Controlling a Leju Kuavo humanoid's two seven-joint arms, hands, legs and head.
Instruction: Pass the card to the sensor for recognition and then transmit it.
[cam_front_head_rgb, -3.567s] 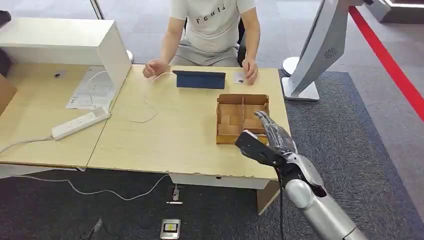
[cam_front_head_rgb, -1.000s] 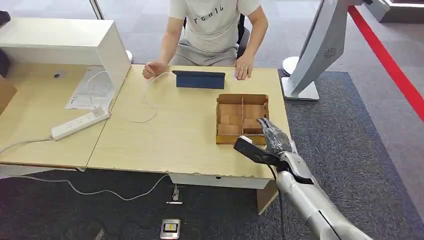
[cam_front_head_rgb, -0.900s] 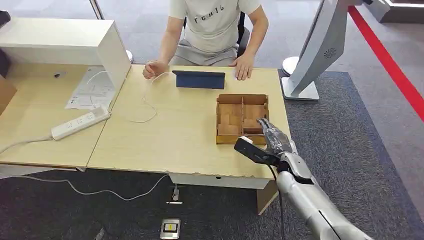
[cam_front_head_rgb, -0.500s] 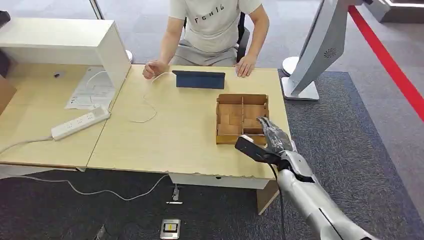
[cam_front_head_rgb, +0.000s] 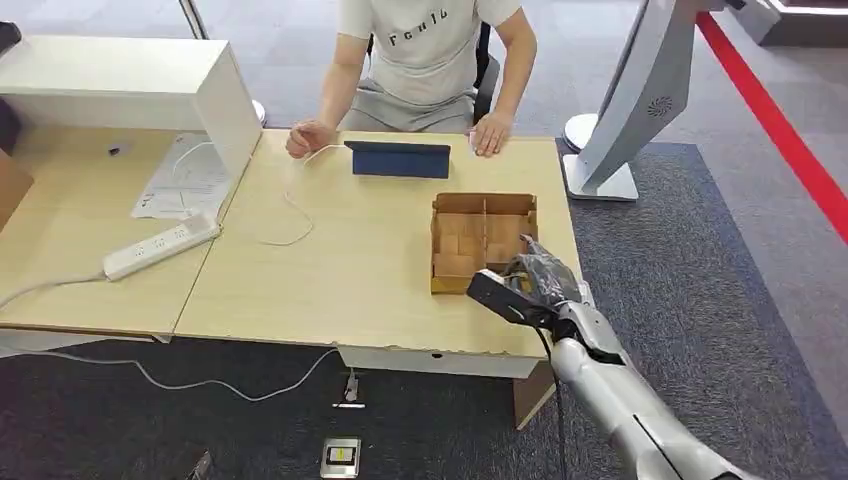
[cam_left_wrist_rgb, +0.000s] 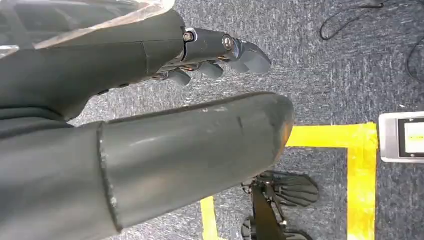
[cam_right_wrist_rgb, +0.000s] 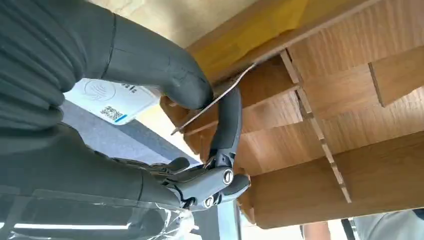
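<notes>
Since half a second ago my right hand (cam_front_head_rgb: 530, 280) has curled its fingers in at the near right corner of the wooden box (cam_front_head_rgb: 483, 240), where before they were stretched out straight over it, and the box itself has shifted slightly on the counter (cam_front_head_rgb: 330, 270). From the right wrist view, the card (cam_right_wrist_rgb: 212, 102) is now pinched between my thick thumb (cam_right_wrist_rgb: 150, 65) and one dark finger (cam_right_wrist_rgb: 227, 125), seen edge-on as a thin pale strip just above the box's compartments; the other fingers lie folded below. One white card (cam_right_wrist_rgb: 107, 100) with a printed code shows behind the thumb, though I cannot tell whether it is the same one. My left hand (cam_left_wrist_rgb: 200, 100) hangs over the carpet, fingers loosely apart and holding nothing. I count one divided wooden box, one dark blue tablet stand (cam_front_head_rgb: 398, 159) at the far edge of the counter, one white power strip (cam_front_head_rgb: 160, 246), one sheet of paper (cam_front_head_rgb: 185, 180) and one white cabinet (cam_front_head_rgb: 130, 85) to the left. One person (cam_front_head_rgb: 430, 50) sits across from me, both hands resting on the counter's far edge.
</notes>
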